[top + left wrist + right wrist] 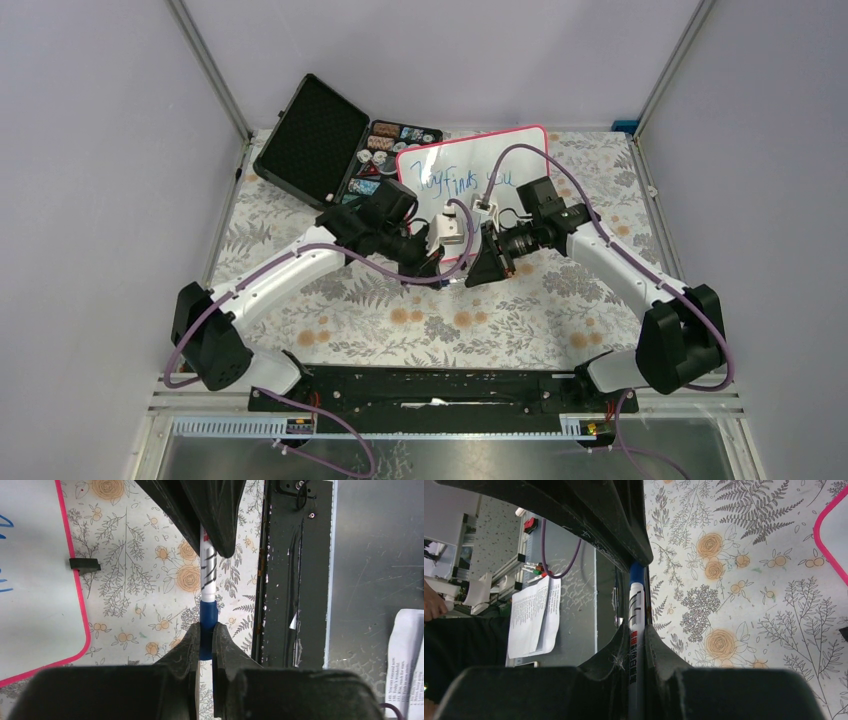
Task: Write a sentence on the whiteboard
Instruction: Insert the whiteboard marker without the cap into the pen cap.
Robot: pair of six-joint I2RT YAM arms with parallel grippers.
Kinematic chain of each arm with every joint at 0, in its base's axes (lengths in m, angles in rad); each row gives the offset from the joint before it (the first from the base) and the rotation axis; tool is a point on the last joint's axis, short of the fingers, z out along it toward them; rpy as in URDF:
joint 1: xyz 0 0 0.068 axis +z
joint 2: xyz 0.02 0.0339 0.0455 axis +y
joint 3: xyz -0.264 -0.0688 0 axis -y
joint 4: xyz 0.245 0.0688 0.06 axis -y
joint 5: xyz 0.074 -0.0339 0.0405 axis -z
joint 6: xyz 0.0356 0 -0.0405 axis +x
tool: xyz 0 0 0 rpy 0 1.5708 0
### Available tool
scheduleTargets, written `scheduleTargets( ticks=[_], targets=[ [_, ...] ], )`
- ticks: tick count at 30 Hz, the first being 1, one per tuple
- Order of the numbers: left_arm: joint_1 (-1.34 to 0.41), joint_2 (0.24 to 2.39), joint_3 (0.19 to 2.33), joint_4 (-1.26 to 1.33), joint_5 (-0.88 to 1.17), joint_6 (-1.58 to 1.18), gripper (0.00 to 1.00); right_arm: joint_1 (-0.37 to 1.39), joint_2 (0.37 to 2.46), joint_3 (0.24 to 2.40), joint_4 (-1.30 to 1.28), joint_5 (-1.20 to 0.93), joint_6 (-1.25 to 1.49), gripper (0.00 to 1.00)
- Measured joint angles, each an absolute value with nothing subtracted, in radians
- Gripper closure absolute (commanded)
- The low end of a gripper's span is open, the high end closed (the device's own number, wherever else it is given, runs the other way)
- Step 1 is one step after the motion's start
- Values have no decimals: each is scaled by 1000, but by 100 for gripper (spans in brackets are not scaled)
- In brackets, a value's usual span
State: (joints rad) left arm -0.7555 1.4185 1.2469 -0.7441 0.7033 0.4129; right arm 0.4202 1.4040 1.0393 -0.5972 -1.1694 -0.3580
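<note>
The left gripper (pixel 205 634) is pinched tight on the blue cap (pixel 208 612) of a marker (pixel 207 575). The right gripper (pixel 636 642) is clamped just as narrowly on the white barrel, so the two claws meet nose to nose over the floral mat (pixel 500 310) with the pen bridging them. Its long axis runs left to right, cap end to the left. The whiteboard (pixel 450 158) lies just far of both claws, slightly askew, its long side also running left to right, and it carries a line of blue script. Neither arm is clearly nearer to it, but the right one has the barrel, so I judge the writing would fall to it once the cap is off; the tip would then have to swing from left to far and down. Only the top view shows the open black case (pixel 310 140) at far left. The left wrist view shows the cap seated on the barrel and one black foot (pixel 85 564) of the board. The right wrist view catches just a pink corner of the board, plus a printed sheet (pixel 531 620) beyond the near edge
</note>
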Motion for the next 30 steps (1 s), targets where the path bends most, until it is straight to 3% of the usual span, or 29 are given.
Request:
scheduleTargets(
  ticks=[12,16,18,22,30],
  targets=[
    [-754,1457,1262,-824,698,337,100,491,1479,1067,-600,-1148,-352,100],
    [-754,1459,1262,-832,689,324,63,495,1500,1076,-602,-1158,-342,100],
    [-751,1459,1267,-808,688,319,51,495,1507,1084,-597,-1168,-336,100],
    [-703,1451,1307,-741,709,309,47,459,1529,1105,-592,-1219,-319,100],
    [-406,1347,1279,-540,923,107,43,302,1570,1143,-503,-1335,-176,100]
  ],
)
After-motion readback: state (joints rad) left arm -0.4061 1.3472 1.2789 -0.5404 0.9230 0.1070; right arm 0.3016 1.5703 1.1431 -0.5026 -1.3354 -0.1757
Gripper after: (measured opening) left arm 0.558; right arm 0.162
